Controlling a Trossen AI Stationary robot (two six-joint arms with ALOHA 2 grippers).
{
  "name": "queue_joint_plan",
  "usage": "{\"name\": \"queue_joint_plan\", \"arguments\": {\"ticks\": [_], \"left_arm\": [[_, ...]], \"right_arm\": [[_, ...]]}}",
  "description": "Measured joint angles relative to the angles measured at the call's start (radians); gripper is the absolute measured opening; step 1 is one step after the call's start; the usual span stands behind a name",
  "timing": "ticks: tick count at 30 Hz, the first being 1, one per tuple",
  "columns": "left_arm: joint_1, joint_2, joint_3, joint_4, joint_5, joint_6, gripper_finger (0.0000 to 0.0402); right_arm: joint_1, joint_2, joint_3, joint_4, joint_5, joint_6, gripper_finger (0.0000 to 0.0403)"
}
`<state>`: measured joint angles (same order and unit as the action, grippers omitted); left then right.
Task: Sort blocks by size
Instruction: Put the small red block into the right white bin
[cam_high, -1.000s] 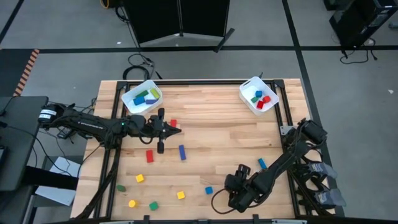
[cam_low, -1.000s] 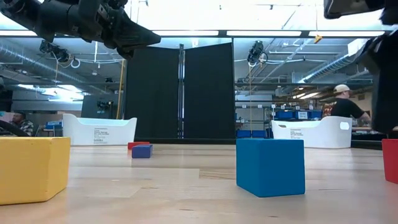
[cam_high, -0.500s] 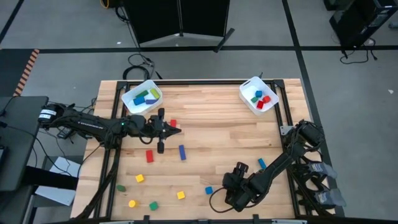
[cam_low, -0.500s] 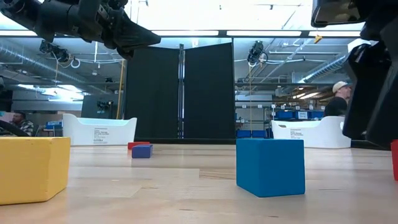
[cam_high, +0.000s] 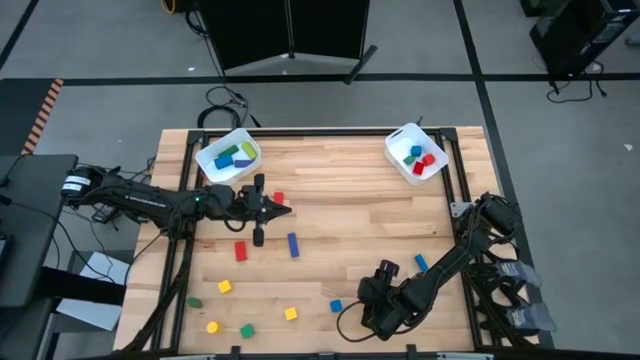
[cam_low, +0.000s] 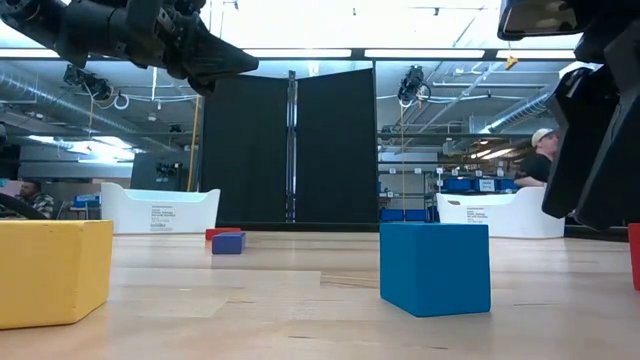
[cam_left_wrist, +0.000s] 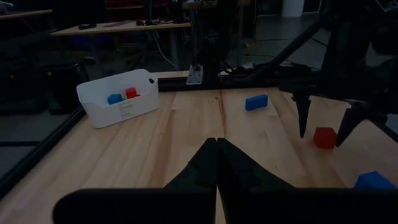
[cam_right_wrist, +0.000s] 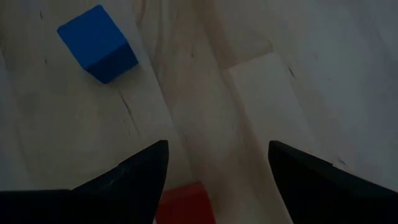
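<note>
Wooden planks make up the counter (cam_high: 340, 215), and small coloured blocks lie scattered over its near half. The right hand (cam_right_wrist: 214, 165) hangs low over the near right part of the counter, its two dark fingers (cam_right_wrist: 134, 171) spread wide with nothing between them. In the right wrist view a red block (cam_right_wrist: 183, 202) lies on the wood directly between those fingers, and a blue cube (cam_right_wrist: 96, 43) sits a little way ahead of them. From above, that blue cube (cam_high: 336, 306) lies just beside the right hand (cam_high: 372, 300), and a blue bar (cam_high: 421, 263) lies near the arm's forearm.

The left hand (cam_high: 283, 209) waits above the counter's far left area, near the left bin (cam_high: 228, 156); its fingers (cam_left_wrist: 205, 165) are pressed together with nothing held. A small red block (cam_high: 279, 198) lies just beside it. Below it a red bar (cam_high: 240, 251) and a blue bar (cam_high: 293, 244) lie apart from one another.

Along the near left edge lie a yellow cube (cam_high: 225, 286), a green block (cam_high: 194, 301), a yellow block (cam_high: 212, 326), a green cube (cam_high: 246, 329) and a yellow cube (cam_high: 290, 313).

The left bin holds blue, green and yellow bars. The right bin (cam_high: 416, 153) at the far right holds red and blue cubes.
</note>
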<state>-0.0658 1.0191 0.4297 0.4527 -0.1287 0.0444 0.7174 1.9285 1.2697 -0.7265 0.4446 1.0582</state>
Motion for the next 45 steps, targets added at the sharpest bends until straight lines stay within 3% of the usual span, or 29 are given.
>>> {"name": "queue_joint_plan", "arguments": {"ticks": [10,25,29,35,45], "left_arm": [[-0.001,0.000,0.000,-0.002,0.000,-0.018,0.0010],[-0.001,0.000,0.000,-0.002,0.000,-0.028,0.0010],[-0.001,0.000,0.000,-0.002,0.000,-0.024,0.0010],[-0.001,0.000,0.000,-0.003,0.000,-0.024,0.0010],[-0.001,0.000,0.000,-0.013,0.000,-0.023,0.0010]], "right_arm": [[0.001,0.001,-0.020,0.023,0.016,-0.003,0.0288],[0.063,-0.005,-0.070,0.078,-0.043,-0.016,0.0289],[0.072,-0.020,-0.069,0.088,-0.052,-0.065,0.0288],[0.082,-0.018,-0.069,0.040,-0.164,-0.167,0.0288],[0.056,-0.017,-0.077,0.053,-0.189,-0.227,0.0265]]}}
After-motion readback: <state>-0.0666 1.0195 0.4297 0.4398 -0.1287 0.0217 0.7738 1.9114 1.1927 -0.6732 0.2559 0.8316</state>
